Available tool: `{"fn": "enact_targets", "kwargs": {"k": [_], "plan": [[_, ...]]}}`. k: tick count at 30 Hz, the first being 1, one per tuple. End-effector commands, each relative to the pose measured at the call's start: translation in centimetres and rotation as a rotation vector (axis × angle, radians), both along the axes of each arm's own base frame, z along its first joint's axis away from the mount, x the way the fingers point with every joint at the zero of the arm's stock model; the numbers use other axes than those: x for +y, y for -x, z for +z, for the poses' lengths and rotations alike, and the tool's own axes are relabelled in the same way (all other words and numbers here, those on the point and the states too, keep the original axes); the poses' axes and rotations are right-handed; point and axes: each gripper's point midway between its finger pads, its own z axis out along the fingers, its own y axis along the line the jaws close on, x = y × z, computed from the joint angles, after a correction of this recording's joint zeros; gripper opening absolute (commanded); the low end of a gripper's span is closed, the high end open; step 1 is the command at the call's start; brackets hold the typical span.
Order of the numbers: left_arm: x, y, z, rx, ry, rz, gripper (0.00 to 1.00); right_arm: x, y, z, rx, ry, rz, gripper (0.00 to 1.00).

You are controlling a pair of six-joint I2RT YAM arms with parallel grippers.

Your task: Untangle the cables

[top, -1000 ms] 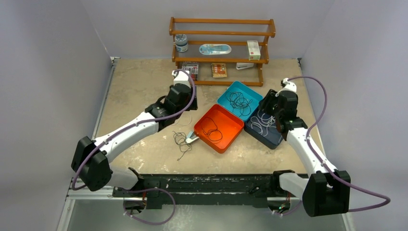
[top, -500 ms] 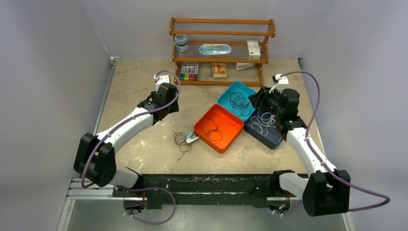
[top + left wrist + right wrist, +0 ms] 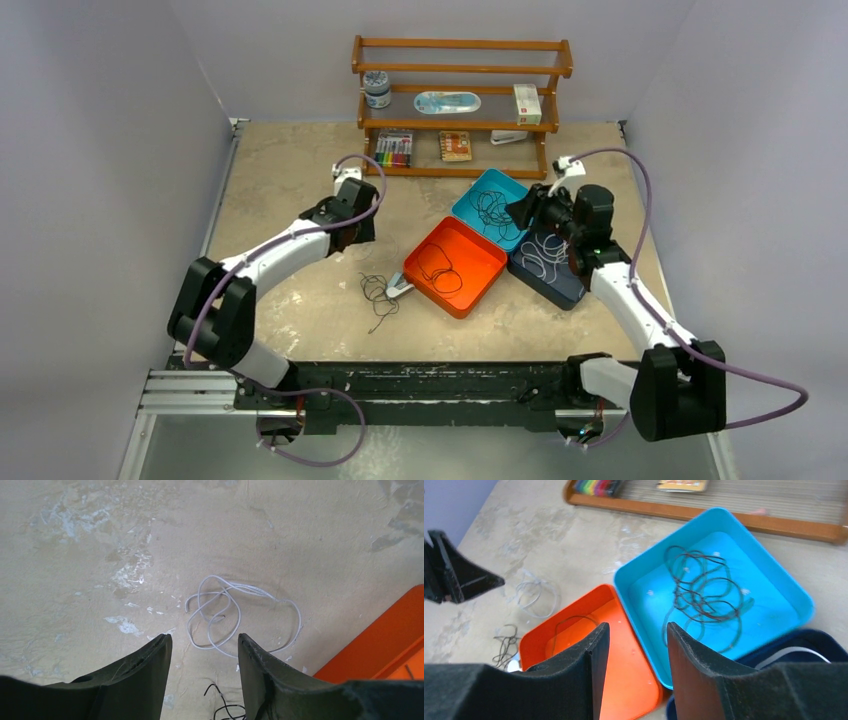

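Note:
A loose white cable (image 3: 380,247) lies on the table, with a tangled black cable (image 3: 377,292) nearer the front. In the left wrist view the white cable (image 3: 235,615) lies just beyond my open, empty left gripper (image 3: 205,639), and a black cable end (image 3: 222,707) shows between the fingers. In the top view the left gripper (image 3: 362,232) hovers by the white cable. My right gripper (image 3: 520,210) is open and empty above the right part of the blue tray (image 3: 784,580), which holds a dark cable (image 3: 704,587); the orange tray (image 3: 624,680) holds a black cable (image 3: 569,622).
A dark blue tray (image 3: 545,290) with white cable (image 3: 545,258) sits right of the orange tray (image 3: 485,290) and the blue tray (image 3: 520,187). A wooden shelf (image 3: 460,100) with small items stands at the back. A small pale object (image 3: 400,287) lies by the orange tray's left corner.
My left gripper has drawn back to the left, away from the trays, and now sits over the white cable. My right gripper has moved up and left, from the dark blue tray toward the blue one.

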Motion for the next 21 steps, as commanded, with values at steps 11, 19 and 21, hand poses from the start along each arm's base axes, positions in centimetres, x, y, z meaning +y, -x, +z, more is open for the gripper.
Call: {"fn": "enact_targets", "kwargs": {"k": [11, 19, 21], "plan": [[9.6, 2.4, 12.5, -0.398, 0.145, 0.338, 0.51, 21.2, -3.2, 2.2, -0.103, 0.152, 0.539, 0.50], [11.5, 4.6, 14.2, -0.447, 0.106, 0.367, 0.51, 29.0, -5.3, -6.2, 0.076, 0.303, 0.647, 0.47], [11.5, 4.8, 13.9, -0.446, 0.111, 0.367, 0.51, 29.5, -5.6, -8.2, 0.117, 0.350, 0.631, 0.46]]}}
